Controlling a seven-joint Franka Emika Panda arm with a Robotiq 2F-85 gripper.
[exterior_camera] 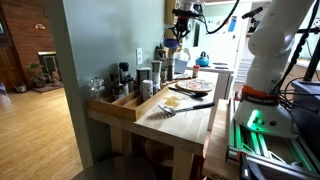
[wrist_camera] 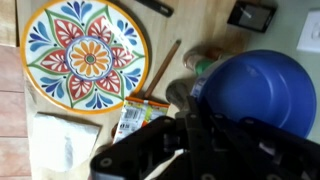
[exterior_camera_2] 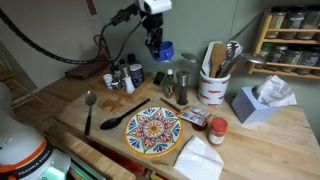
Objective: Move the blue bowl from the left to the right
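Observation:
The blue bowl point(exterior_camera_2: 165, 51) is a small round dark-blue bowl held in the air above the back of the wooden table point(exterior_camera_2: 280, 150), over a group of small jars. My gripper point(exterior_camera_2: 154, 40) is shut on its rim. In an exterior view the bowl point(exterior_camera: 172, 45) hangs under the gripper point(exterior_camera: 179, 32), high above the table's far end. In the wrist view the bowl point(wrist_camera: 255, 92) fills the right side, and the dark gripper fingers point(wrist_camera: 200, 115) clamp its left edge.
A round patterned plate point(exterior_camera_2: 153, 131) lies at the table's front middle, also in the wrist view point(wrist_camera: 85, 55). Around it are a black spatula point(exterior_camera_2: 125, 118), a spoon point(exterior_camera_2: 89, 108), a white utensil holder point(exterior_camera_2: 212, 85), a tissue box point(exterior_camera_2: 258, 103), a red-lidded jar point(exterior_camera_2: 217, 131) and a napkin point(exterior_camera_2: 200, 158). A light-blue kettle point(exterior_camera: 203, 59) stands at the far end.

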